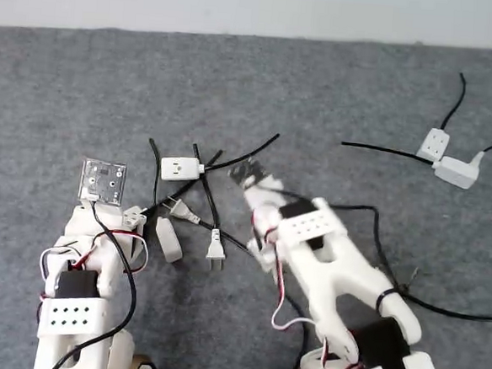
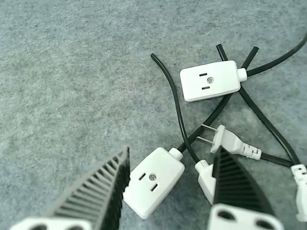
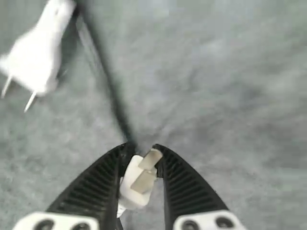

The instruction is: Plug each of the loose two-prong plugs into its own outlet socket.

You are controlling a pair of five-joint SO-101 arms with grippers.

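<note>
My right gripper [image 3: 141, 148] clamps one plug [image 3: 136, 187]; my left gripper [image 2: 173, 152] gapes around one socket [image 2: 153, 184] of three, centre-left.

The counter [image 1: 336, 98] is grey all over, with a felt-like nap of short, mottled fibres, lying flat and unwrinkled. At its far edge in the high view it meets a plain, pale off-white wall [image 1: 241, 7] in a straight, faintly slanting line. The light is soft and even, casting only faint shadows. Both wrist views look down on the same grey nap.
</note>
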